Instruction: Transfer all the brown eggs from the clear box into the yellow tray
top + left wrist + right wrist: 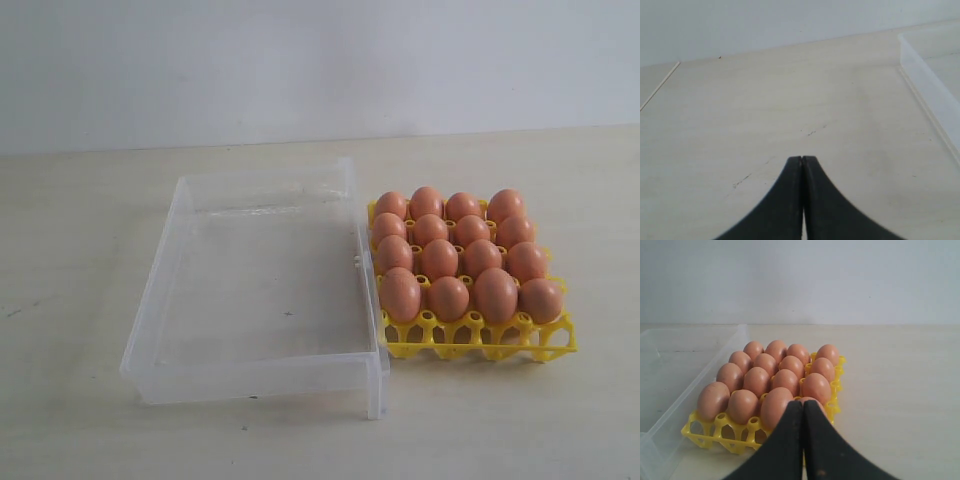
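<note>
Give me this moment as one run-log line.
clear box: no eggs inside | yellow tray: full of brown eggs | left gripper: shut, empty | right gripper: shut, empty | task: looks done

Eggs [439, 258] filling the tray [470, 342] beside the box [160, 285].
Sixteen brown eggs are sitting in four rows of four in the yellow tray, which is lying just beside the clear box's right wall on the pale table [80, 420].

A pale bench [90, 420] meets a plain white wall [300, 60] at its far edge. Small dark scuffs [812, 132] mark its surface here and there.
</note>
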Motion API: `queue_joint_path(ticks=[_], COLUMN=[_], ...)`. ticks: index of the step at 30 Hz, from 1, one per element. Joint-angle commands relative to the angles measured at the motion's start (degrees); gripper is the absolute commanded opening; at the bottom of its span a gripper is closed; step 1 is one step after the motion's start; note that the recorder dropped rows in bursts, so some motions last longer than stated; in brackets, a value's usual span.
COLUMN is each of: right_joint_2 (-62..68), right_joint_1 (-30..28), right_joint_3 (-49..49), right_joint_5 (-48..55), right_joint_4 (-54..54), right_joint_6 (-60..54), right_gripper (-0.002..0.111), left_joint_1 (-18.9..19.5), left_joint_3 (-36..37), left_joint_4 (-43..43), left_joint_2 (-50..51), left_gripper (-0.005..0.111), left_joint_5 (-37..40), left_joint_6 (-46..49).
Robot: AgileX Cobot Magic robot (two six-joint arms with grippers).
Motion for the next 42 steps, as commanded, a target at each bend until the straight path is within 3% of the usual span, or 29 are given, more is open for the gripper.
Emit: queue_joint_path(ticks=[1, 22, 42], right_joint_2=[-0.4, -0.4, -0.4], right_joint_1=[-0.5, -11.2, -11.5], right_joint_3=[0.3, 0.3, 0.3], right_joint_5=[-0.2, -0.2, -0.2], right_joint_4=[0.0, 0.0, 0.0], right_joint_6=[0.1, 0.1, 0.1], right_gripper=[0.0, 0.0, 0.0], left_joint_1=[-0.3, -0.3, -0.3], left_joint_3=[-0.2, -0.2, -0.2], left_joint_4=[-0.1, -0.1, -0.1], left_joint_2=[0.0, 0.0, 0.0], left_gripper=[0.0, 0.0, 0.0], left_joint_5=[-0.5, -0.5, -0.5], left_joint_6=[-0.3, -0.3, -0.3])
